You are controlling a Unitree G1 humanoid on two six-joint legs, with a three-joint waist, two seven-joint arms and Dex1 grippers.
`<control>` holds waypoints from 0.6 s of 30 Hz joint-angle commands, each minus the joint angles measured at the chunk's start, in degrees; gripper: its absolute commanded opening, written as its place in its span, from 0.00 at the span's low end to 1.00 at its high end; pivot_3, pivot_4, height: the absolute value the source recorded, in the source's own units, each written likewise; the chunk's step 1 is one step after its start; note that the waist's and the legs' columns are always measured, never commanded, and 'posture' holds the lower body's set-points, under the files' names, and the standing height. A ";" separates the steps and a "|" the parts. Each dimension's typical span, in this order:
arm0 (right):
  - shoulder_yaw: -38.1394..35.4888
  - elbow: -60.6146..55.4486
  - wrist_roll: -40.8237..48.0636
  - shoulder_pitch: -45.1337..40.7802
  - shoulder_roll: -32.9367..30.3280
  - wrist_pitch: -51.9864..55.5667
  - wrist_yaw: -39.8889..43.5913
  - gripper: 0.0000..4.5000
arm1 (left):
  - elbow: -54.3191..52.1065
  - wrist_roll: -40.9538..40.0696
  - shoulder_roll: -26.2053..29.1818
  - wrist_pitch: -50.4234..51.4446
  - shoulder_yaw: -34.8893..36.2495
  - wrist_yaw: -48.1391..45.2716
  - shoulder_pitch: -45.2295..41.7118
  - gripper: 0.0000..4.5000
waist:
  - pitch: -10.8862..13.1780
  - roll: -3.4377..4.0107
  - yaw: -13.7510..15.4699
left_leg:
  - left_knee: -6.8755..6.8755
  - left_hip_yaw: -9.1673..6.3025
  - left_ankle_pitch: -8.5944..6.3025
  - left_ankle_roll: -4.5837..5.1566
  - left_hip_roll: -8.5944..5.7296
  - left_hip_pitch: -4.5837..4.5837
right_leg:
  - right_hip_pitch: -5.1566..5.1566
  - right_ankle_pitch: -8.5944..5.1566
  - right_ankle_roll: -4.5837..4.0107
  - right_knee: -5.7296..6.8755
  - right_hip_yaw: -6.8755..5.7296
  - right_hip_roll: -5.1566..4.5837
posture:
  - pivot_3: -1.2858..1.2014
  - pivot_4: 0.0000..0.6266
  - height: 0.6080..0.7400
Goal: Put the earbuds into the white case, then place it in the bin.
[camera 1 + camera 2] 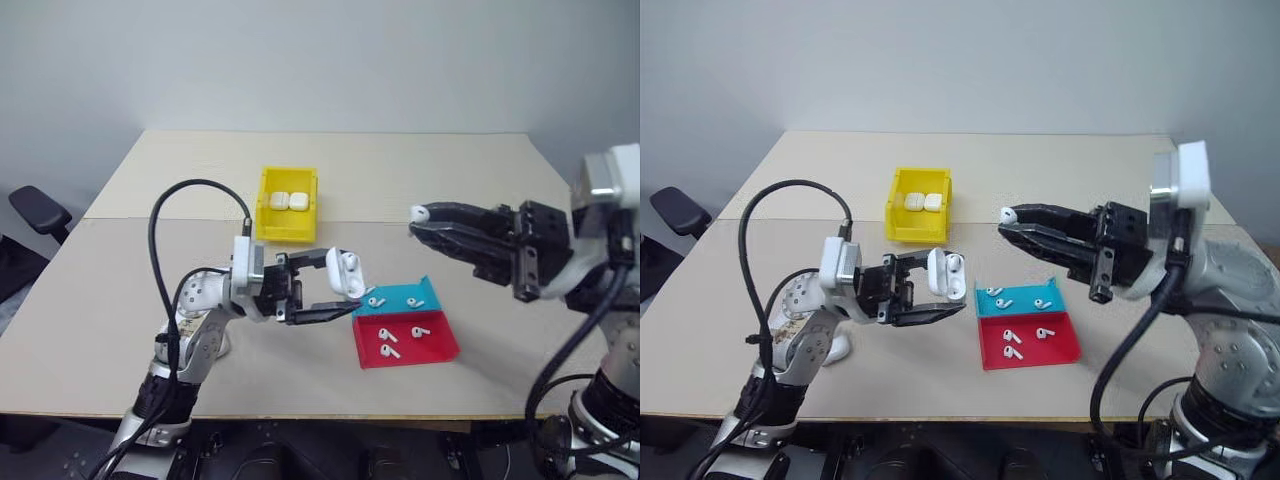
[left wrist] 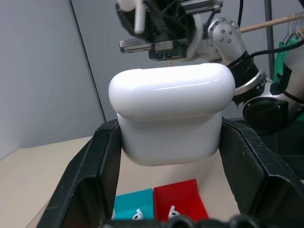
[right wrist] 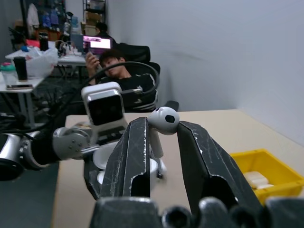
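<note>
two grippers are up over the table (image 1: 120,330) and both are loaded. our left gripper (image 1: 335,292) is pinching the white case (image 1: 346,273) between its black fingers (image 2: 97,175), squeezing the case's body from both sides; the case's lid is hinged open in the head views and there's an earbud already seated inside. our right gripper (image 1: 1012,222) is raised off to the right of it, fingers pressed on a single earbud (image 1: 1008,214) at the very tips, white bulb poking out above the pads (image 3: 135,152) and the stem running down between them. the held earbud and the open case are near each other but clearly apart. below and between them sits the shallow teal-and-red tray (image 1: 440,345), with loose earbuds (image 1: 388,336) lying in it, a couple on the teal half, several on the red. farther back on the table is the yellow bin (image 1: 268,205), with two closed white cases (image 1: 288,201) side by side inside it. a person (image 3: 118,71) sits at a desk in the background of the right wrist view.
</note>
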 commanded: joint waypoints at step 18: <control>12.90 -2.78 2.64 6.31 -6.92 -10.17 -4.81 0.21 | -1.20 -0.65 -0.86 1.66 0.22 -0.65 -2.45 0.62 | 0.00 -0.01 0.19 | 0.00 -0.16 -0.01 0.02 -0.02 -0.02 | 0.01 -0.01 0.02 -0.06 0.01 0.00 | 0.52 0.24 1.00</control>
